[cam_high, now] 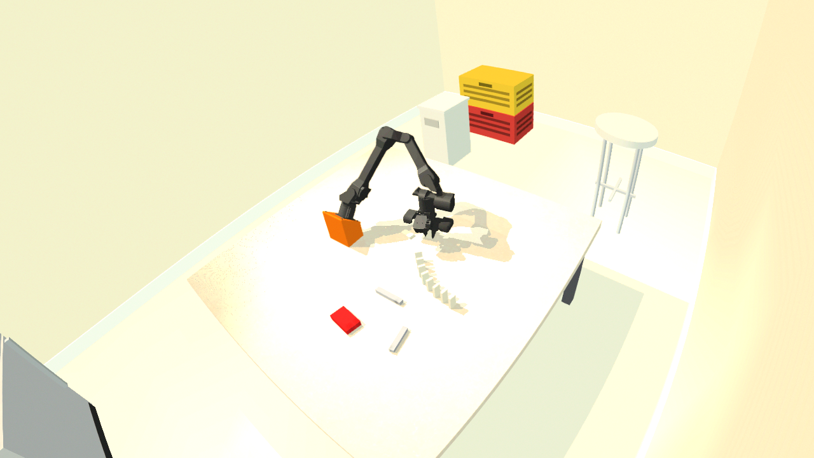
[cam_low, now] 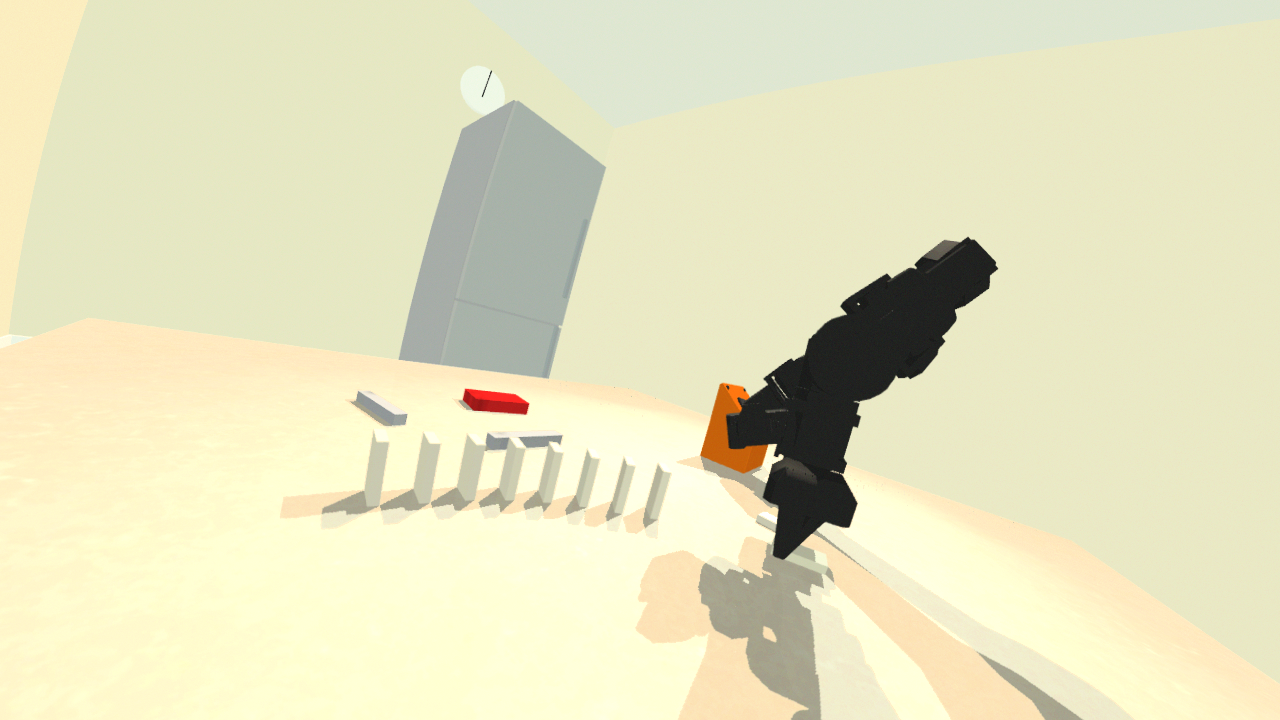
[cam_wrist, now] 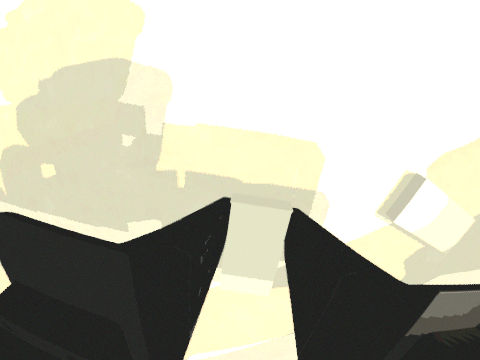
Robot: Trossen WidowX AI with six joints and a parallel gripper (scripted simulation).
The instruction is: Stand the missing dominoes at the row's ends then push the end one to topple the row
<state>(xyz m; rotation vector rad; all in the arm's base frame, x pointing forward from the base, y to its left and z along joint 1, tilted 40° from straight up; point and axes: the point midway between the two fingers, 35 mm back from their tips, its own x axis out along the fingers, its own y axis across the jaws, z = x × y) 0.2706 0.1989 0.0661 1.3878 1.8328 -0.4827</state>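
Currently: 1 flat domino (cam_low: 810,560) (cam_wrist: 255,240) gripped by fingers (cam_high: 428,234) (cam_low: 782,553) | 8 standing dominoes (cam_high: 436,289) (cam_low: 511,470) | 1 loose domino (cam_high: 410,234) (cam_low: 766,519) (cam_wrist: 432,215) beside

Red block (cam_high: 345,320) (cam_low: 495,401), two grey bars.

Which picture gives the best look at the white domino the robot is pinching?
The wrist view: the pinched domino shows between both fingertips, its broad face toward the camera. The exterior view shows only part of it, poking out past the gripper. In the top view I can't make it out.
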